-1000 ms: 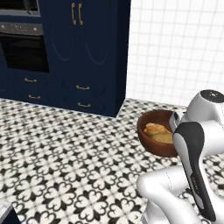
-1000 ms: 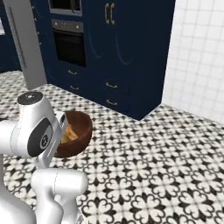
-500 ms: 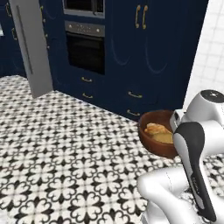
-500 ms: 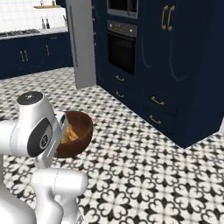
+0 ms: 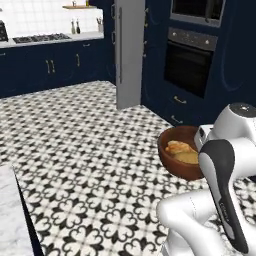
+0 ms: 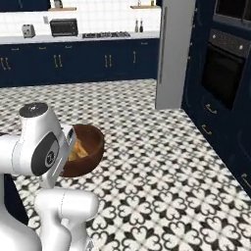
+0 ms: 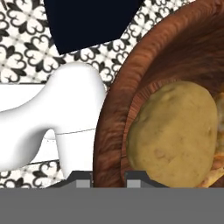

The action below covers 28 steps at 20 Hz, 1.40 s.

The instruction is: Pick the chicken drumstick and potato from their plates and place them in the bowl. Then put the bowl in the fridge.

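Your hand (image 7: 108, 177) was clamped tight on the bowl (image 5: 176, 161) rim, carrying it above the patterned floor (image 5: 90, 165) beside the arm. You had the potato (image 7: 173, 131) and chicken drumstick (image 5: 179, 147) lying inside the bowl. Your fridge (image 6: 175, 54) stood ahead, well apart, next to the oven (image 5: 189, 67).

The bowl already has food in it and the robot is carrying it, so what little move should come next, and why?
Probably keep rolling toward the fridge, holding the bowl level. The potato and chicken drumstick already lie inside it, and the gripper is shut on the bowl's rim. The grey fridge panel stands across the patterned floor, well beyond the arm's reach from here.
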### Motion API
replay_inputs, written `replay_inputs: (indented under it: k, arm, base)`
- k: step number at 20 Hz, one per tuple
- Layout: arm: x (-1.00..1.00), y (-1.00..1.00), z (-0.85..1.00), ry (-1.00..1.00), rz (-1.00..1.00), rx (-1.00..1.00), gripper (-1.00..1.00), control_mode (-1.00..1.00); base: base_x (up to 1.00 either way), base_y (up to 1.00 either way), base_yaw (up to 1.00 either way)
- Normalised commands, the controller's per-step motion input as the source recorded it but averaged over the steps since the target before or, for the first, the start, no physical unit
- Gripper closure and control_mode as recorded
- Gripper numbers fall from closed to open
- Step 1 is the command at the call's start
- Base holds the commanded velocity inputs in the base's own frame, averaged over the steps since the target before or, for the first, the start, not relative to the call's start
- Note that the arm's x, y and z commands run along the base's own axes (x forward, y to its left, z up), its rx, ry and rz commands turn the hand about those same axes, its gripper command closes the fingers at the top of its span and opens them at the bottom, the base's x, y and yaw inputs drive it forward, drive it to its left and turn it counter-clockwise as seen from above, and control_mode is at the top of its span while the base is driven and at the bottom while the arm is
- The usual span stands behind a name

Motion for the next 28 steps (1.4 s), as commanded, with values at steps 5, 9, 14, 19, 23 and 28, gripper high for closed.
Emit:
replay_inputs:
  k: [5,9,14,19,23,28]
  arm:
    - [0.0,0.0,0.0,0.0,0.0,0.0,1.0,1.0]
    - [0.0,0.0,0.0,0.0,0.0,0.0,1.0,1.0]
    - [0.0,0.0,0.0,0.0,0.0,0.0,1.0,1.0]
    - [0.0,0.0,0.0,0.0,0.0,0.0,1.0,1.0]
    - [0.0,0.0,0.0,0.0,0.0,0.0,1.0,1.0]
    - [0.0,0.0,0.0,0.0,0.0,0.0,1.0,1.0]
  base:
    - [1.0,-0.03,0.4]
    - [1.0,0.0,0.21]
    - [1.0,0.0,0.09]
    - [1.0,0.0,-0.04]
    - [1.0,0.0,-0.07]
    - [1.0,0.0,0.0]
